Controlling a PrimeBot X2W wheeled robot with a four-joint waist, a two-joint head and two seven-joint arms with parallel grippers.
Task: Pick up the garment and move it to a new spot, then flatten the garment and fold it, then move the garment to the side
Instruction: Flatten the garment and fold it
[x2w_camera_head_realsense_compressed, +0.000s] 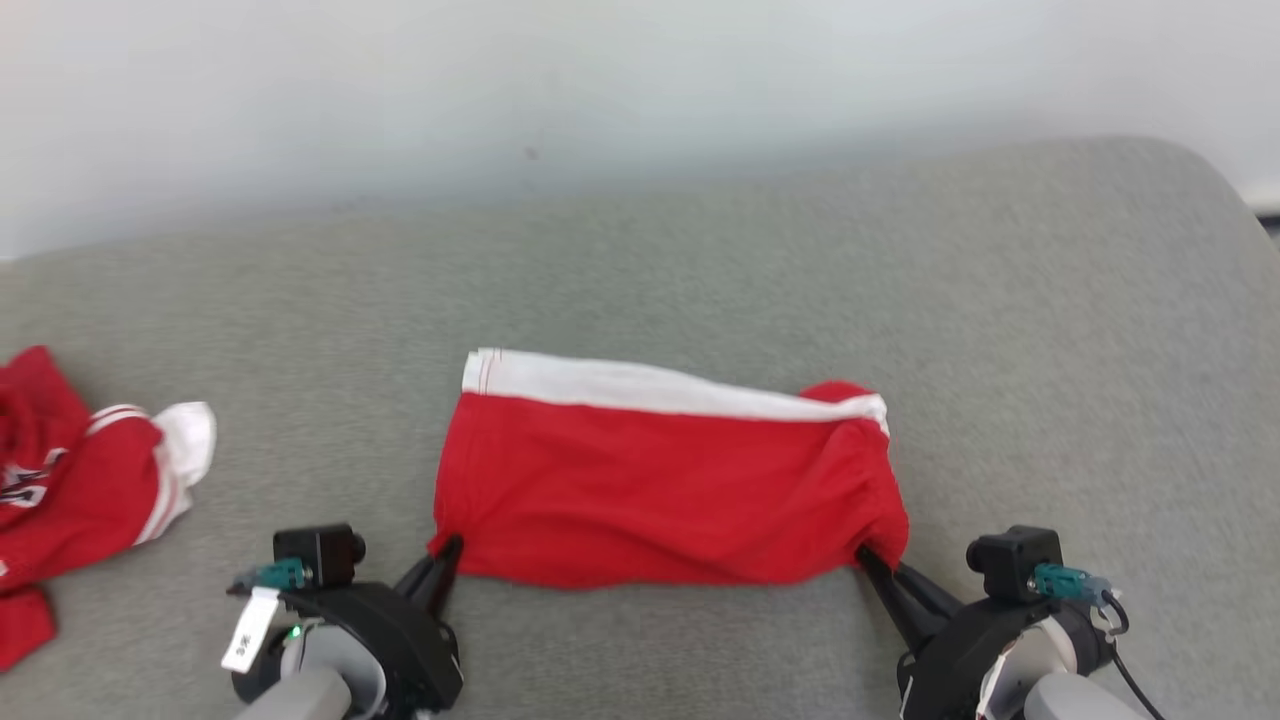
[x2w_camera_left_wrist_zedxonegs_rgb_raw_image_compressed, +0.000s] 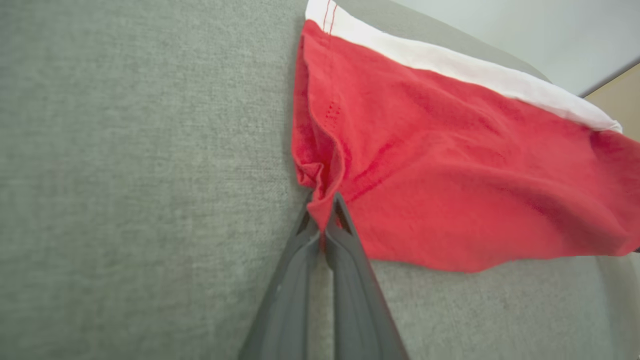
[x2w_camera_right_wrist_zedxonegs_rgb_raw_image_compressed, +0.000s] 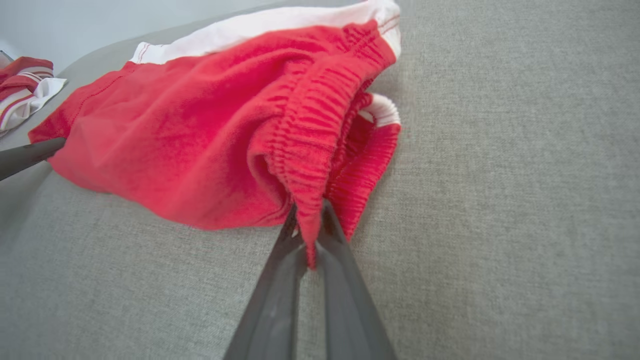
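Red garment (x2w_camera_head_realsense_compressed: 660, 490) with a white band along the far edge, lying near the middle of the grey bench (x2w_camera_head_realsense_compressed: 700, 260). Spread wide from left to right and mostly flat, with some bunching at the right end. Elastic waistband (x2w_camera_right_wrist_zedxonegs_rgb_raw_image_compressed: 320, 125) gathered at that end, as seen from the right wrist, with a bit of white ribbing tucked behind it.

Left hand (x2w_camera_head_realsense_compressed: 447, 552) at the near left corner, pressed together on a pinch of red cloth. From the left wrist, that corner crumpled into a small fold right at the fingertips (x2w_camera_left_wrist_zedxonegs_rgb_raw_image_compressed: 345, 240), cloth caught between them.

Right hand (x2w_camera_head_realsense_compressed: 868, 560) at the near right corner, likewise closed on the garment, pinching the gathered waistband. From the right wrist, a strip of ruched red fabric hanging down between the two fingers (x2w_camera_right_wrist_zedxonegs_rgb_raw_image_compressed: 340, 290).

Both hands low and close to the bench, pointing away from the robot toward the garment's near edge. Near edge running between the two grips. Cannot tell whether lifted off the bench there or resting on it.

Well apart to the left, a second garment (x2w_camera_head_realsense_compressed: 70, 470), red with white trim and stripes, crumpled at the bench's left side. Touching neither hand nor the held garment. Pale wall (x2w_camera_head_realsense_compressed: 600, 90) behind the bench.
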